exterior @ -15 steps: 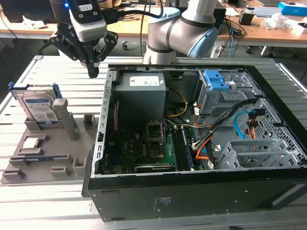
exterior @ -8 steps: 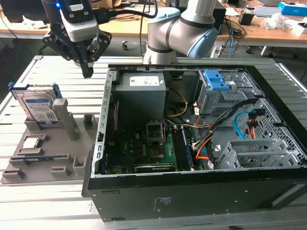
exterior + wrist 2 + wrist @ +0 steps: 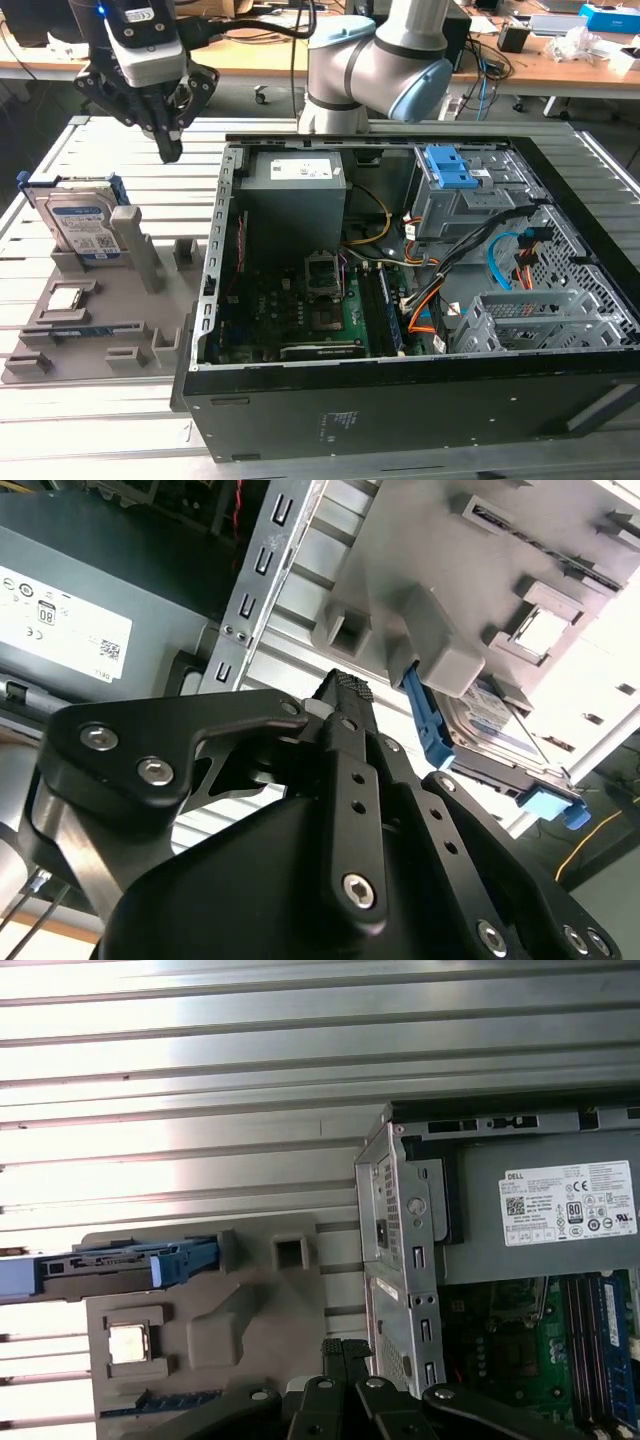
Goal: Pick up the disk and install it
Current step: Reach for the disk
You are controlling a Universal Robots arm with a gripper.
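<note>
Disk (image 3: 82, 222) base hidden in grey holder (image 3: 110, 320), arm (image 3: 372, 60) cropped at top

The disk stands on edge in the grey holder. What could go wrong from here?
1. A tall grey post stands close beside the disk, so the gripper might strike it on the way down.
2. The disk is held on edge; an off-centre grasp might tilt or jam it.
3. The computer case rim is near and might catch the disk.
</note>
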